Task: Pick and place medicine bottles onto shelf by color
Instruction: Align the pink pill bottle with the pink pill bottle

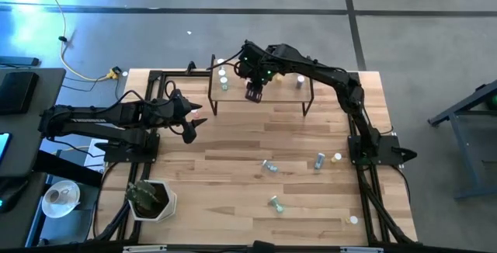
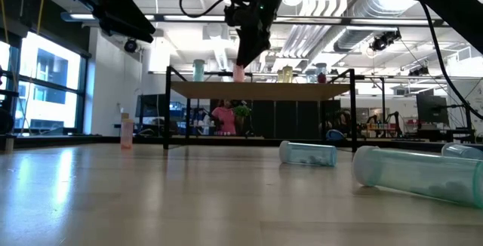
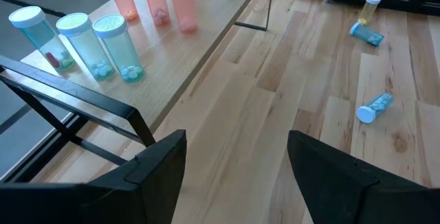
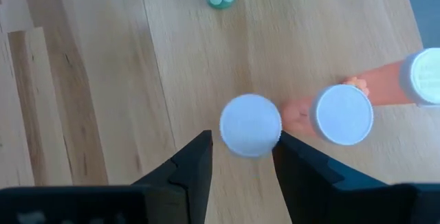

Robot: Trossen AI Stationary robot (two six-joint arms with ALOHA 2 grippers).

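Observation:
The shelf (image 1: 268, 100) stands at the table's far middle. On it stand three teal medicine bottles (image 3: 86, 42) and, next to them, pink ones (image 3: 155, 1). My right gripper (image 4: 242, 148) hangs over the shelf, pointing steeply down and open. Its fingers stand on either side of an upright pink bottle with a white cap (image 4: 250, 125), and I see no touch. That bottle rests on its base on the shelf (image 2: 239, 73), beside two other pink bottles (image 4: 344, 114). My left gripper (image 3: 237, 162) waits open over the table's left part (image 1: 194, 125).
Several loose bottles lie on the tabletop right of centre (image 1: 269, 165) (image 1: 320, 160) (image 1: 274, 202), two of them close in the low view (image 2: 308, 153) (image 2: 415, 174). A potted plant (image 1: 151, 199) stands at the near left. Bare wood lies between the shelf and the loose bottles.

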